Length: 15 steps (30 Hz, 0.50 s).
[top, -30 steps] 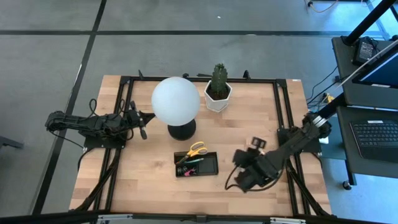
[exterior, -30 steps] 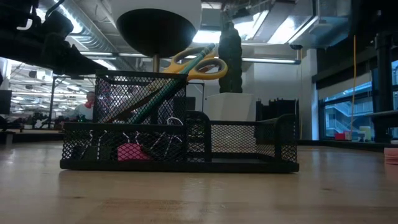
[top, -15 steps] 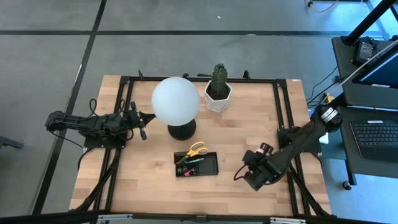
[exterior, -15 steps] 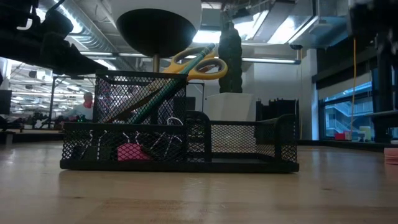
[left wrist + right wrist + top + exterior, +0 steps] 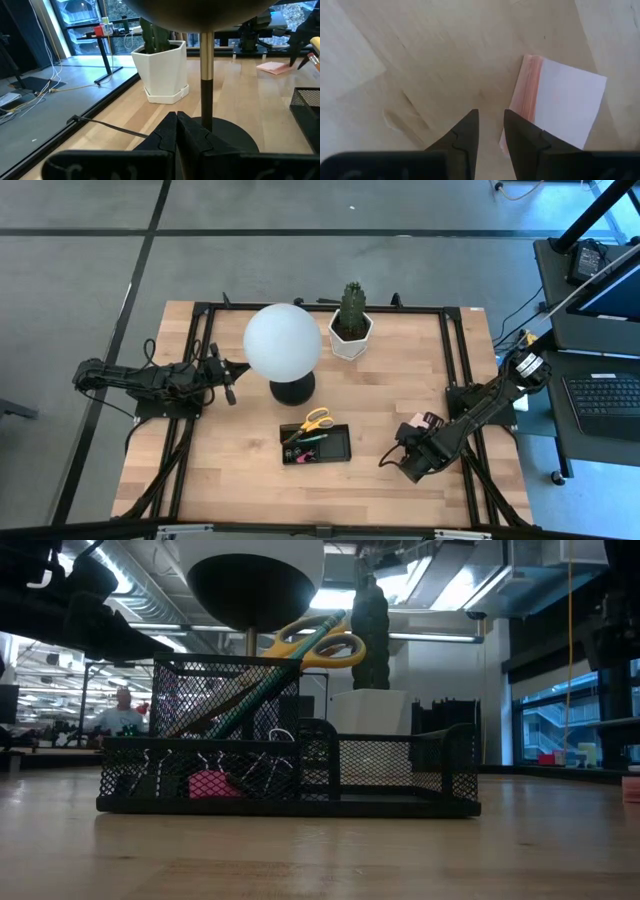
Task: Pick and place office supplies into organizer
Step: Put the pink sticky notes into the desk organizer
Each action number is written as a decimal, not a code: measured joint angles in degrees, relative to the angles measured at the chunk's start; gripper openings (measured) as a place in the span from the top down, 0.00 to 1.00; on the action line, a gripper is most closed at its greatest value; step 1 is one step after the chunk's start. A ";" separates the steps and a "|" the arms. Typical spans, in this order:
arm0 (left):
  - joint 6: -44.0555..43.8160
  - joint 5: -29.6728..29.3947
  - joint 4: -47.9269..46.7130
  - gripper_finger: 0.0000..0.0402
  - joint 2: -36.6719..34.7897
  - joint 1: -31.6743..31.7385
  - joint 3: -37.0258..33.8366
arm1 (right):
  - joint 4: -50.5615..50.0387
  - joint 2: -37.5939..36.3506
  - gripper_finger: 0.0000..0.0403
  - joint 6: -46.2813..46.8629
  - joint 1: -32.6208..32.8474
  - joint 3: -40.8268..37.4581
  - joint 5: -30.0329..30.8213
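One organizer (image 5: pixel 316 445) sits at the centre of the high view, holding one pair of yellow-handled scissors (image 5: pixel 318 420), while one pink sticky-note pad (image 5: pixel 431 421) lies on the table (image 5: pixel 240 470) at right centre. The right gripper (image 5: pixel 490 131) points down just beside that pad with its fingers a little apart and nothing between them, and the left gripper (image 5: pixel 177 131), pressed together, is stretched out at left centre toward the lamp (image 5: pixel 283 343). The low view shows the mesh walls and a pink eraser (image 5: pixel 208 784) inside; only the right wrist view shows the pad's stacked edge.

Left gripper (image 5: pixel 176 131) closed; right gripper (image 5: pixel 490 131) parted, pointing down.
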 joint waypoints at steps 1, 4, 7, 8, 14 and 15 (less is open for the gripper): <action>0.01 0.00 0.00 0.99 0.00 0.01 0.00 | 0.00 0.00 0.77 0.01 0.00 0.00 0.00; 0.01 0.00 0.00 0.99 0.00 0.00 0.00 | -0.17 0.00 0.77 0.11 0.00 0.19 -0.01; 0.00 -0.02 0.00 0.99 0.00 0.00 0.00 | -0.72 0.00 0.77 -0.15 -0.13 1.22 0.00; -0.01 -0.02 0.00 0.99 0.00 0.00 0.00 | -1.68 0.00 0.77 -0.23 -0.15 1.74 0.00; 0.01 -0.02 0.00 0.99 0.00 0.00 0.00 | -8.19 0.00 0.77 0.07 -0.18 3.82 0.00; 0.01 -0.04 0.00 0.99 0.00 0.00 0.00 | -8.38 0.00 0.77 0.07 -0.17 3.80 0.00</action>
